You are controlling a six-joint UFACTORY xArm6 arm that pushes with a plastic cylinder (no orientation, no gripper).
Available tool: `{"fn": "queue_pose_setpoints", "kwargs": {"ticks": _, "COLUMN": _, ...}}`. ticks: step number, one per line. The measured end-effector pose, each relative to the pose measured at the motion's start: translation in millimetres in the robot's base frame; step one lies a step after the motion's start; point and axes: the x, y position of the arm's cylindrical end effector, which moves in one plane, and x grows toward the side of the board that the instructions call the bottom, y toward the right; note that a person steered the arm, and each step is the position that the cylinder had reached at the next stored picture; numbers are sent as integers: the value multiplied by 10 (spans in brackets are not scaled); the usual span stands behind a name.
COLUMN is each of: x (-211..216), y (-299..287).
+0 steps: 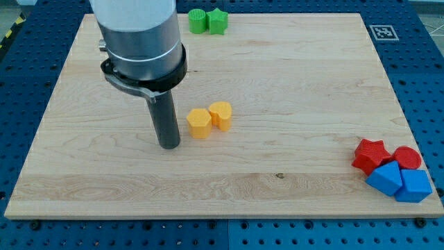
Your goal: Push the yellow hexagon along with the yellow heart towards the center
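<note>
Pale wood tabletop [291, 90] carries, going left to right, my tip [169, 146], then just beside it the yellow hexagon [199, 123], which touches the yellow heart [221, 114] left of centre. No pincer is in view, so its state cannot be told. An off-line push could split the pair, since the heart sits slightly toward the view's top.

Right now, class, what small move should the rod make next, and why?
Probably slide my tip toward the view's right into the yellow hexagon. The tip sits just left of it, apart, and the yellow heart touches its far side, so both should travel toward the board's centre.
</note>
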Motion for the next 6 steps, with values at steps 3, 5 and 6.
{"fn": "queue_pose_setpoints", "kwargs": {"ticks": 3, "x": -152, "y": 460}}
{"fn": "queue_pose_setpoints", "kwargs": {"ticks": 5, "x": -142, "y": 650}}
{"fn": "queue_pose_setpoints", "kwargs": {"ticks": 6, "x": -142, "y": 1020}}
